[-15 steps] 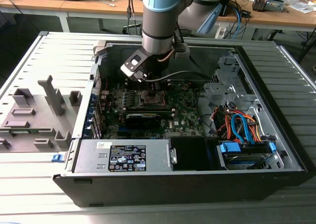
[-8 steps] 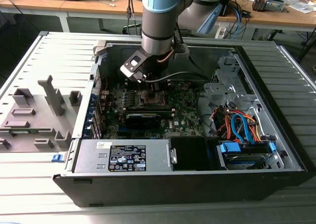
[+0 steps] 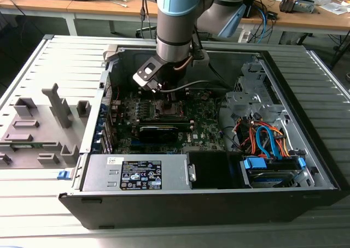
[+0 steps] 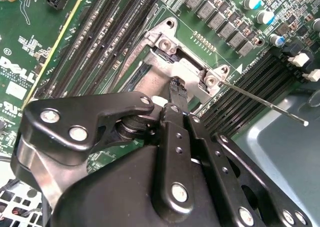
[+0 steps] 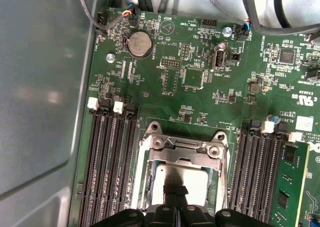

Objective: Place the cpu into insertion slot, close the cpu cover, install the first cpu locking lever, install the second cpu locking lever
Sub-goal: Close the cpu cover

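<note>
Your end effector (image 5: 175,193) is clenched, fingertips together and gripping nothing, directly over the cpu (image 5: 194,179). The cpu lies flat, silver top up, in the insertion slot (image 5: 148,184), framed by the cpu cover (image 5: 182,148). One thin locking lever (image 4: 265,103) angles out from the socket corner across the memory slots (image 4: 245,87).

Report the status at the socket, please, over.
Gripper shut, low over cpu. Cpu in insertion slot, cpu cover looks down. One lever rod sticks out free.

light: bright, even | shadow: inside case (image 3: 191,208) | glare: cpu cover (image 5: 185,148)
</note>
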Controlling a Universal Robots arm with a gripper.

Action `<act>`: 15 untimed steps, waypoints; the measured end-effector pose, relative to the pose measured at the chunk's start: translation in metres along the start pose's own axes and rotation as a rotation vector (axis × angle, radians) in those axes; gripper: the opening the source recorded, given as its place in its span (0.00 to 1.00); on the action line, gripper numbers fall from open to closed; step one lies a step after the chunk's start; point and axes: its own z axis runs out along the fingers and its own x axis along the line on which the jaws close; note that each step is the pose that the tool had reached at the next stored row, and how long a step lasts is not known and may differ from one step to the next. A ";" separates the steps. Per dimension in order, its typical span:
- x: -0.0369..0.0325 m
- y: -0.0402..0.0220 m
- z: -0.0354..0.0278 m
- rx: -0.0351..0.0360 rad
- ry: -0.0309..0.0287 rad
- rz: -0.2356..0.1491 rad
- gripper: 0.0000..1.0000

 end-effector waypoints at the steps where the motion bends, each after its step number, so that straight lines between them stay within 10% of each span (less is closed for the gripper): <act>1: 0.0000 -0.0007 0.0009 0.0003 -0.0004 0.000 0.11; 15: -0.0008 0.0041 -0.0084 -0.0002 0.0014 0.000 0.11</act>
